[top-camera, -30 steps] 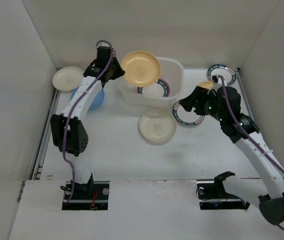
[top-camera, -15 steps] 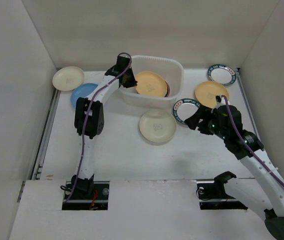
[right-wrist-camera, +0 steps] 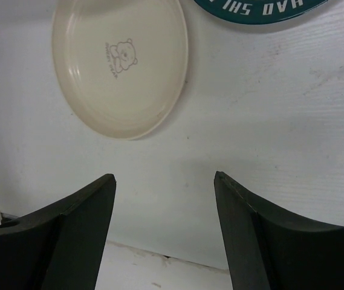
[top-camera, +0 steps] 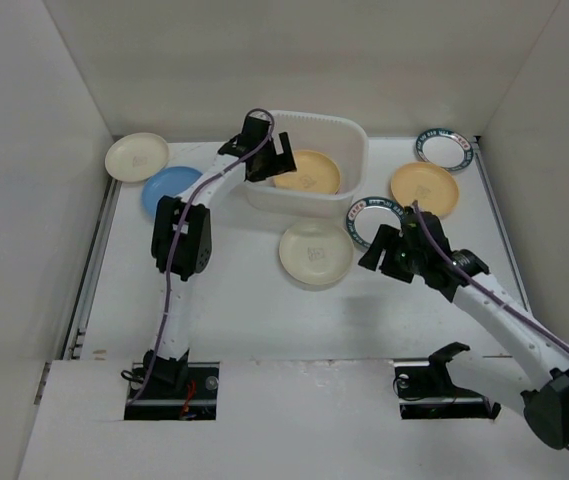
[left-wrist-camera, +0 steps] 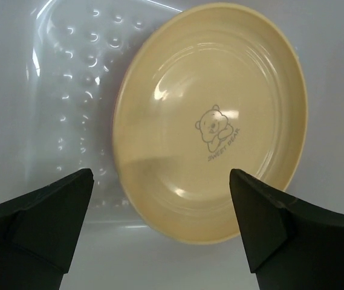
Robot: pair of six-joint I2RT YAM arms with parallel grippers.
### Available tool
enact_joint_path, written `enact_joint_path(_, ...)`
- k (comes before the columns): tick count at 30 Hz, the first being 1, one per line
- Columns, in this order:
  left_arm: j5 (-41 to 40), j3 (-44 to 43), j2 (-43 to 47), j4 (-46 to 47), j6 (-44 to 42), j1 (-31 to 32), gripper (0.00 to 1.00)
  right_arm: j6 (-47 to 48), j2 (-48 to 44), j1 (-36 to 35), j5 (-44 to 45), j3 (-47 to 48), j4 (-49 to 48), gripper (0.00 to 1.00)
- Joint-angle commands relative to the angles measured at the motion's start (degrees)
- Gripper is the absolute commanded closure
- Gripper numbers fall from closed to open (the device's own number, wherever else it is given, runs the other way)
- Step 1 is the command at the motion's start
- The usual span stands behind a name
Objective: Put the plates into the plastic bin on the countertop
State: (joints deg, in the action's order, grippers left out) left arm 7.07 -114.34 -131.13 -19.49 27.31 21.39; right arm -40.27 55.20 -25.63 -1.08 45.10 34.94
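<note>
A yellow-orange plate (top-camera: 309,172) (left-wrist-camera: 211,121) lies tilted inside the plastic bin (top-camera: 316,119) (left-wrist-camera: 69,72), free of any grip. My left gripper (top-camera: 272,160) (left-wrist-camera: 159,175) hovers open just above its left edge, nothing between the fingers. Above the countertop (top-camera: 244,290), my right gripper (top-camera: 376,250) (right-wrist-camera: 164,176) is open and empty. It sits between a cream plate (top-camera: 315,252) (right-wrist-camera: 120,60) and a teal-rimmed plate (top-camera: 366,217) (right-wrist-camera: 262,9), partly covering the latter from above.
More plates lie around the bin: an orange one (top-camera: 424,188) and a teal-rimmed one (top-camera: 444,148) at the right, a cream one (top-camera: 136,156) and a blue one (top-camera: 169,190) at the left. White walls close in the back and both sides.
My left gripper carried the yellow-orange plate into the bin and opened, leaving it there. The right arm drew back, away from the orange plate and toward the cream one.
</note>
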Motion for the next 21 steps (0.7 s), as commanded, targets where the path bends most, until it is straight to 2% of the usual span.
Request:
enact_joint_path(1, -1.97, 2.62, 12.72, 2.35, -0.77, -0.6, 0.0, -0.51, 4.29, -0.78, -1.46, 0.51, -6.36, 0.29)
enact_joint_path(9, -7.5, 14.66, 34.34, 3.75, -0.94, -2.09, 0.0, 0.19, 15.71, -1.31, -1.9, -1.16, -17.96, 0.32)
enact_joint_path(21, -12.43, 36.72, 57.55, 0.68, -1.12, -9.82, 0.0, 0.37, 30.48, -0.26, -2.87, 2.88, -22.54, 0.44)
